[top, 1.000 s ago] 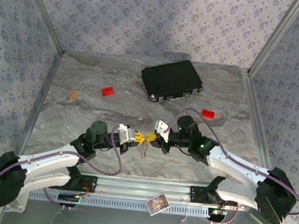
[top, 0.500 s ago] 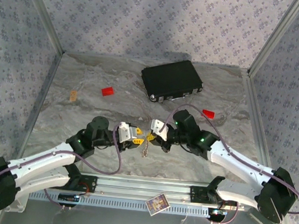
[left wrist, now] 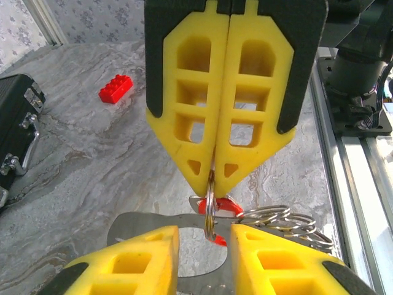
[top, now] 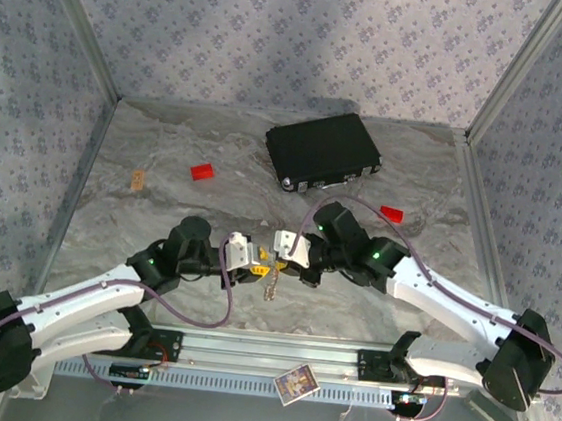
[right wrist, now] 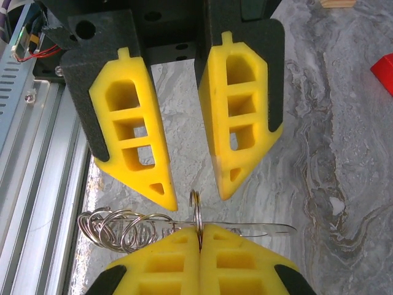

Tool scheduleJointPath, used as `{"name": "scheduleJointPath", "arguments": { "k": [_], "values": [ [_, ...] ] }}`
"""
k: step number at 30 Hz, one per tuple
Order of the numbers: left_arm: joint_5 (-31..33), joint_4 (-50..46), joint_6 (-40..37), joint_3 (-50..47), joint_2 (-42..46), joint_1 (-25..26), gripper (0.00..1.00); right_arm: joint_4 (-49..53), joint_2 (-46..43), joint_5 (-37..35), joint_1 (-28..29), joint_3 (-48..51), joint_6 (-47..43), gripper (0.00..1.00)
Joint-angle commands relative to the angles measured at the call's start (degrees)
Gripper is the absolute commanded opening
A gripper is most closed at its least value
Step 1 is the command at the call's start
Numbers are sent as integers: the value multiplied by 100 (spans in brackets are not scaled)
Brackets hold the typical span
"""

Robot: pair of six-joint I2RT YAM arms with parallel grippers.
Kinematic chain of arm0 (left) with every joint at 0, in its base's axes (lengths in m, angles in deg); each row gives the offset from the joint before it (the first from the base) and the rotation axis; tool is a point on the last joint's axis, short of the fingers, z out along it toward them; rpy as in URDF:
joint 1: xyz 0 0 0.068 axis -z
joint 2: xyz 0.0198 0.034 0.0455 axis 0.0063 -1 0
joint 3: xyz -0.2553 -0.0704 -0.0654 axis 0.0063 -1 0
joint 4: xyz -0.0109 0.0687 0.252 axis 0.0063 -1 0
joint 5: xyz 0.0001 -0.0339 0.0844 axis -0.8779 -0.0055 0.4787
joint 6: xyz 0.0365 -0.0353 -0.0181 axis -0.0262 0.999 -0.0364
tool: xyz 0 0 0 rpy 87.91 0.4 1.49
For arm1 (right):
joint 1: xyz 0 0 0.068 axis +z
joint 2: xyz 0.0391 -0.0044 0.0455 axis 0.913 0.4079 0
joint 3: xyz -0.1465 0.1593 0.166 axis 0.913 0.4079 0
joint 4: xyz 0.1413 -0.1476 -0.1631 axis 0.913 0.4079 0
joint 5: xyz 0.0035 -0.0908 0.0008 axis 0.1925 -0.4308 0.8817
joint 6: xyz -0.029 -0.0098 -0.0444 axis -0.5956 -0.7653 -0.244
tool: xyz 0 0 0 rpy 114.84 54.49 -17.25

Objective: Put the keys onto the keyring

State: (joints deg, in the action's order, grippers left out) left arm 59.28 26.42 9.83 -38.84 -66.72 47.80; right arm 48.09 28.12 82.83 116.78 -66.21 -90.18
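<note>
Left wrist: the right gripper (left wrist: 214, 179) pinches the keyring (left wrist: 210, 209) edge-on, a red key (left wrist: 227, 206) just behind it — threaded or not, hard to tell. Right wrist: the left gripper (right wrist: 196, 198) has its jaws narrowly parted either side of the ring. From above a chain (top: 271, 288) dangles below both grippers — the ring itself is too small to make out.
</note>
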Motion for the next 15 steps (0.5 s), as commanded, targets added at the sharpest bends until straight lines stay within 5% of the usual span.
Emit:
{"name": "scheduleJointPath", "arguments": {
  "k": [1, 15],
  "values": [
    [-244, 177, -4, 153, -70, 46, 24, 218, 49, -89, 87, -289, -181, 0],
    [-419, 367, 82, 153, -168, 46, 5, 214, 42, 113, 187, -356, -228, 0]
  ]
}}
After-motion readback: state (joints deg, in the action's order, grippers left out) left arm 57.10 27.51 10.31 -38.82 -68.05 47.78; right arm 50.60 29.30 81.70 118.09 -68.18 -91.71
